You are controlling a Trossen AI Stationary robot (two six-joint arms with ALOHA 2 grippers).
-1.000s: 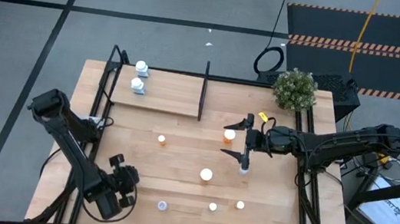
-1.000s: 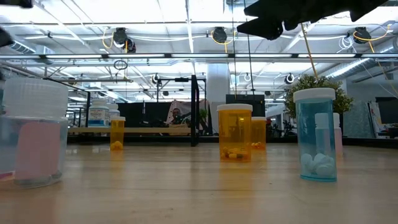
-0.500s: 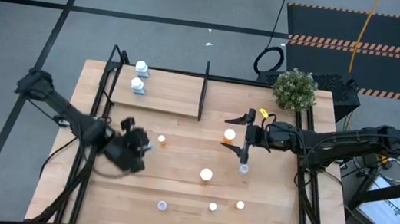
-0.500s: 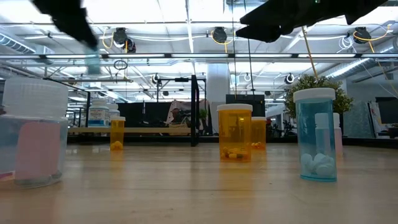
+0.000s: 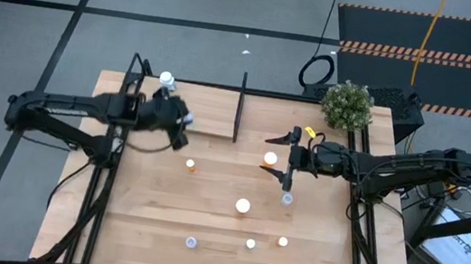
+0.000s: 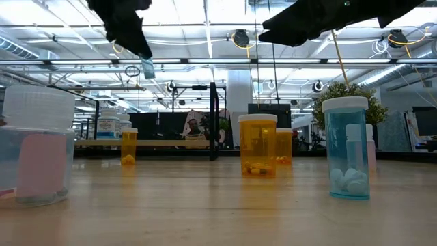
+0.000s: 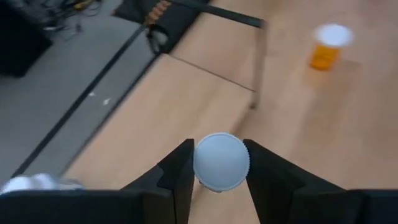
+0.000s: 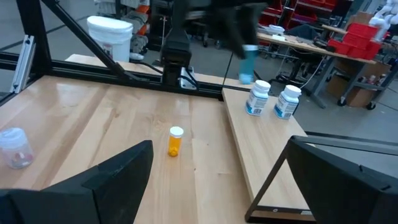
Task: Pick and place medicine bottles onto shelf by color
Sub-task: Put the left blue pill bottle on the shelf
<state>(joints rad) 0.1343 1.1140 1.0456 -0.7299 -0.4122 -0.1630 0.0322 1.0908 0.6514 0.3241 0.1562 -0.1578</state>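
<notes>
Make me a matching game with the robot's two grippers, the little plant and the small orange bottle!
Things:
1. left gripper
2. right gripper
3. plant
4. small orange bottle

Places or states:
A. jaws wide open, holding nothing
B. standing alone on the table
C. at the table's far right corner
D. carrying a white-capped bottle over the shelf

Pairs: 1-D, 2-A, 3-C, 4-B

Wooden table point(image 5: 207, 210) with scattered bottles point(image 5: 243, 207) and shelf point(image 5: 210, 118).
</notes>
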